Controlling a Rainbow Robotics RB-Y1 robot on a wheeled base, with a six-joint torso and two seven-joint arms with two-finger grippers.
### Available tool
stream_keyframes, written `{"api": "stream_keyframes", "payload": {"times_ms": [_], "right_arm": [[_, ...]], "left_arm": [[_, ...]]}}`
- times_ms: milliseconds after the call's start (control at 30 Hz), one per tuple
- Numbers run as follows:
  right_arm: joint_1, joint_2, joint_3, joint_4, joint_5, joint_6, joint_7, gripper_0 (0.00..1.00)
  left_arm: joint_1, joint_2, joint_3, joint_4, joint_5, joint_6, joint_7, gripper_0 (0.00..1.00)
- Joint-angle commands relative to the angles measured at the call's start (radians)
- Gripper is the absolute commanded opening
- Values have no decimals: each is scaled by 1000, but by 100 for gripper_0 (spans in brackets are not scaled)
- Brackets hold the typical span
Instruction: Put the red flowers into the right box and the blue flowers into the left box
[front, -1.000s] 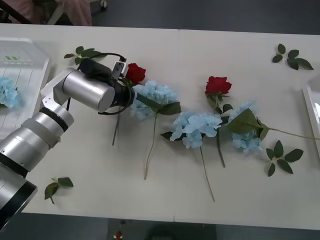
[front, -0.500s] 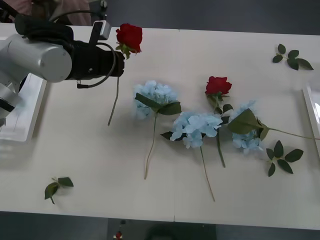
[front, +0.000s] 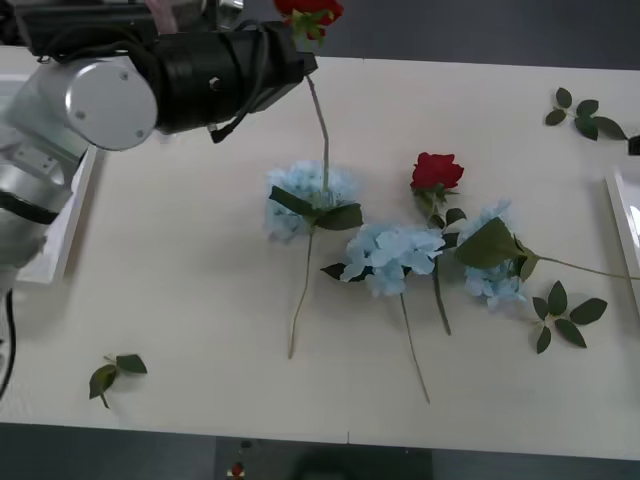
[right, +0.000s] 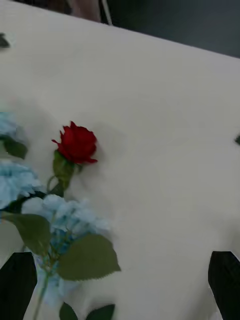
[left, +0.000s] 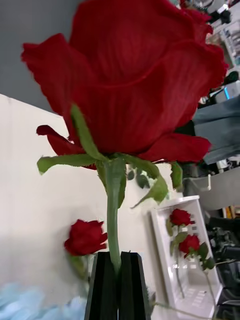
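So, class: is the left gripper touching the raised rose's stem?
Touching. The left wrist view shows the left gripper with both black fingers pressed together on the green stem of the raised rose.

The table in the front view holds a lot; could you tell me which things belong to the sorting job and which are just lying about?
Part of the job:
- held red rose in the left gripper
- red rose on the table
- three blue hydrangeas
- left box
- right box

Lying about:
- loose leaf sprigs

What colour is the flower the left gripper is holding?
Deep red: a rose clamped in the left gripper, clearest in the left wrist view.
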Motion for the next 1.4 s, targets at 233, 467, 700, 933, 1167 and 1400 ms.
{"api": "stream_keyframes", "payload": {"times_ms": [233, 467, 700, 933, 1167, 1400], "right_arm": [[-28, 100, 34, -27, -252, 36, 129, 100], [-50, 157, 66, -27, -313, 89, -23, 100], [-84, 196, 67, -27, -342, 152, -216, 100], [-113, 238, 60, -27, -364, 188, -340, 100], [-108, 282, 66, -27, -364, 211, -354, 100], [-107, 342, 75, -27, -362, 209, -327, 100]], "left_arm": [[-104, -225, -38, 6, -203, -14, 114, 0], [-122, -323, -52, 11, -231, -14, 120, 0], [-124, -343, -103, 14, -248, -29, 131, 0], [-122, -339, -104, 16, -256, -38, 140, 0], [-122, -339, -104, 16, -256, -38, 140, 0], [-122, -339, -104, 16, -256, -38, 140, 0]]}}
